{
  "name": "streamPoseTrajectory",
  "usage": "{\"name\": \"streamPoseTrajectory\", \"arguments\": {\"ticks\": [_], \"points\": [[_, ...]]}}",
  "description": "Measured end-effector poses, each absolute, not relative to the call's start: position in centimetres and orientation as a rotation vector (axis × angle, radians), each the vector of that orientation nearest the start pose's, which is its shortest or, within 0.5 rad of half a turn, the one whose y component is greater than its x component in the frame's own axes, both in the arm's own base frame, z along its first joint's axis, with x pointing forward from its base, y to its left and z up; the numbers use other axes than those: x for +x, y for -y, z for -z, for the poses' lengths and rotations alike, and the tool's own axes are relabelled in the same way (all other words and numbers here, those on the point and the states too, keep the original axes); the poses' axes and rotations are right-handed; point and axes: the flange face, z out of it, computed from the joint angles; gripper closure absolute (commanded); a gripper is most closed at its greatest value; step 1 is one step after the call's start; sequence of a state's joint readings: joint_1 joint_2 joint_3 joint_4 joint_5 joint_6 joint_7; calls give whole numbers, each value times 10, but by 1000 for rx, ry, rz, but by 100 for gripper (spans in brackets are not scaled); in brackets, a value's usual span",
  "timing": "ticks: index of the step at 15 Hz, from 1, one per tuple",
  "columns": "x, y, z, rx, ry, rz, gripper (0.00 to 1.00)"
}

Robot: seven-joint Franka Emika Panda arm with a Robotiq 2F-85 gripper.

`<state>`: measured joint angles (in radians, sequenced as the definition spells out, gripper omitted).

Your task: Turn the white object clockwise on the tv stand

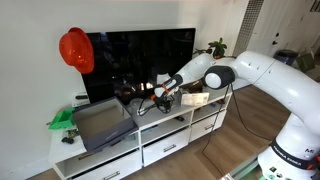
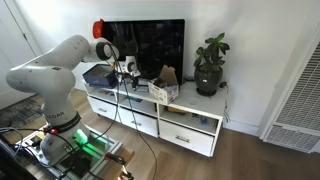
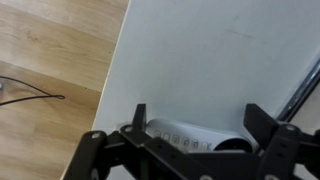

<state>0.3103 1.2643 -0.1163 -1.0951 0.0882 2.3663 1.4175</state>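
The white object [image 3: 185,133] is a slim remote-like bar with a row of small buttons and a dark end. It lies flat on the glossy white tv stand [image 3: 200,50], close to its front edge. My gripper [image 3: 198,122] is low over it and open, with one finger at each end of the bar. I cannot tell whether the fingers touch it. In both exterior views the gripper [image 1: 160,92] [image 2: 128,70] hangs over the tv stand [image 1: 165,128] [image 2: 195,103] in front of the black TV [image 1: 140,55], and the white object is hidden there.
A red hard hat [image 1: 76,50] hangs at the TV's corner. A grey tray [image 1: 100,125] and a green item [image 1: 63,120] lie on one end of the stand. A cardboard box [image 2: 163,85] and a potted plant [image 2: 210,65] stand toward the other. Below the edge is wooden floor [image 3: 50,60] with a cable [image 3: 30,95].
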Motion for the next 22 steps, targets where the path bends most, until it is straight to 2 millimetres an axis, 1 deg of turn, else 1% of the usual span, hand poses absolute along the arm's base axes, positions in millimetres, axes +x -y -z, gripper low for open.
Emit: {"name": "streamPoseTrajectory", "arguments": {"ticks": [6,9,13,15,17,22], "points": [[731,-174,-33,-2385,-2084,150,0],[733,-176,-33,-2315,-2163,185,0],[733,-176,-32,-2266,-2227,214,0],[735,-176,-35,-2279,-2216,234,0],[737,-178,-43,-2327,-2156,239,0],[743,-191,-74,-2472,-1943,233,0]]}}
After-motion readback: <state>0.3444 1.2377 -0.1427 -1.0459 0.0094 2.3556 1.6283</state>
